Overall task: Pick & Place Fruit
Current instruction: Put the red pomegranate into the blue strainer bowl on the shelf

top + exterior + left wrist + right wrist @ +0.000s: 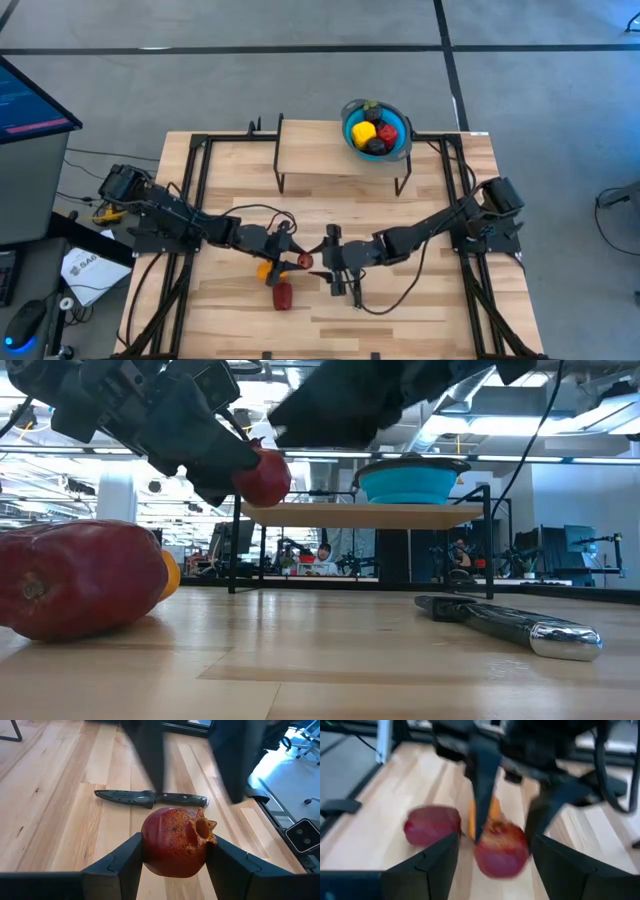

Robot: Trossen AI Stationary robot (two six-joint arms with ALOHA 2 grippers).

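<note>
My left gripper [292, 258] [175, 842] is shut on a red pomegranate [175, 842] [262, 475] above the table's middle. Just to its right, my right gripper [332, 262] [494, 840] is open and faces the pomegranate [501, 852] without touching it. On the table below lie a long red fruit [283, 294] [80, 575] and an orange fruit [265, 268] [492, 810], both resting on their sides. More fruit, yellow, red and dark, sits in the blue bowl [352, 135] on the raised shelf. My left gripper pinches the pomegranate by its two opposite sides [147, 845], one finger on each. The crown [204, 827] sits beside one finger [220, 855]. The fingers slant down from the table's left. The fruit is lifted clear of the table.
A black-handled knife [150, 797] [510, 625] lies on the table to the right of and just nearer than the grippers. The wooden shelf [340, 155] on black legs stands at the far edge with the bowl [413, 480] on its right end. Black frame rails run along both sides.
</note>
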